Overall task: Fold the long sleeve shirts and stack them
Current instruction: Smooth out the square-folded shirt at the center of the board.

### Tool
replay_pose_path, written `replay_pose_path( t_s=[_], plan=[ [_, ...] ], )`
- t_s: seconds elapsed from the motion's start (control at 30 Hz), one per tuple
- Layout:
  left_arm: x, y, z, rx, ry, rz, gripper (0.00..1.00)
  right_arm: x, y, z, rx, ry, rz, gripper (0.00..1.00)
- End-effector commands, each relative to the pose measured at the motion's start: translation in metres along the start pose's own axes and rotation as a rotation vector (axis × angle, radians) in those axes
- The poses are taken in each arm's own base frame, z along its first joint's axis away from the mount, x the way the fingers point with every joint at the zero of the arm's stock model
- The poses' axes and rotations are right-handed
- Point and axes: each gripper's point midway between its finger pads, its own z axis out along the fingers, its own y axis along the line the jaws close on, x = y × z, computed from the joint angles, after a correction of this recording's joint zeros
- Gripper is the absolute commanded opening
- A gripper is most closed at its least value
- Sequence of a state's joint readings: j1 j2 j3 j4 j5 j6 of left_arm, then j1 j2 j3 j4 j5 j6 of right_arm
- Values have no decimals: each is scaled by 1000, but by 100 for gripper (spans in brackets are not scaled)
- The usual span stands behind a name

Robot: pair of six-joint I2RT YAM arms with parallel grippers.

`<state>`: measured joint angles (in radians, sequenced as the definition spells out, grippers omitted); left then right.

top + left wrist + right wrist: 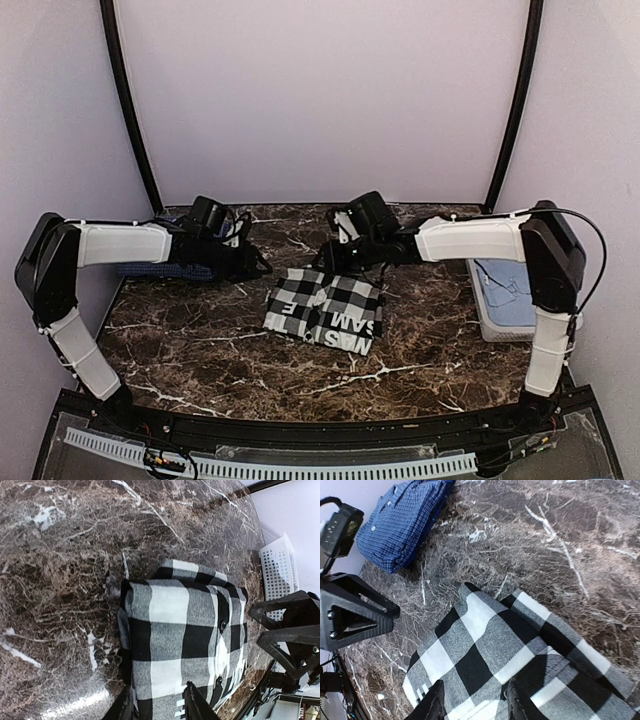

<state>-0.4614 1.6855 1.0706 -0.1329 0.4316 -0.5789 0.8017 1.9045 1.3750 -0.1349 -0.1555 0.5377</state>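
Note:
The black-and-white checked shirt (325, 310) lies folded in the middle of the marble table. It shows in the left wrist view (185, 640) and the right wrist view (510, 655). The dark blue fine-check shirt (160, 270) lies folded at the far left, partly under my left arm, and shows in the right wrist view (402, 522). My left gripper (255, 265) is open over the checked shirt's far left edge (157, 707). My right gripper (335, 262) is open over its far edge (475, 705). Neither holds cloth.
A white slotted plastic basket (515, 320) with light blue cloth in it stands at the right edge of the table; its wall shows in the left wrist view (280, 570). The two grippers face each other closely above the shirt's far side.

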Motion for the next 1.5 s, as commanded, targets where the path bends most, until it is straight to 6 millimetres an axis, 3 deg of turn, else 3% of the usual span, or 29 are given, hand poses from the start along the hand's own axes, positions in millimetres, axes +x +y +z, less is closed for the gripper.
replay_pose_path(
  t_s=[0.0,0.2,0.3,0.5,0.7,0.93,1.07,1.17,1.33,1.47],
  plan=[
    [19,-8,-5,34,25,-13,32,18,-9,30,76,77,-49,39],
    [42,-13,11,67,77,-12,32,29,-59,64,207,135,-26,39],
    [54,-19,24,80,112,3,32,32,-69,76,193,157,-4,40],
    [89,-8,45,47,192,-30,30,36,-62,79,144,178,6,41],
    [117,7,43,-13,227,-81,26,28,-54,67,126,160,-10,43],
    [144,-18,46,8,271,-51,24,9,-33,49,89,124,-57,46],
    [143,-36,44,18,250,-39,24,7,-22,35,99,111,-89,47],
    [134,-46,31,13,215,-36,23,10,-14,20,104,102,-102,47],
    [103,-69,3,17,107,-3,22,33,1,-5,110,98,-112,47],
    [77,-69,-5,-52,39,33,25,56,5,-21,107,100,-92,47]
  ],
)
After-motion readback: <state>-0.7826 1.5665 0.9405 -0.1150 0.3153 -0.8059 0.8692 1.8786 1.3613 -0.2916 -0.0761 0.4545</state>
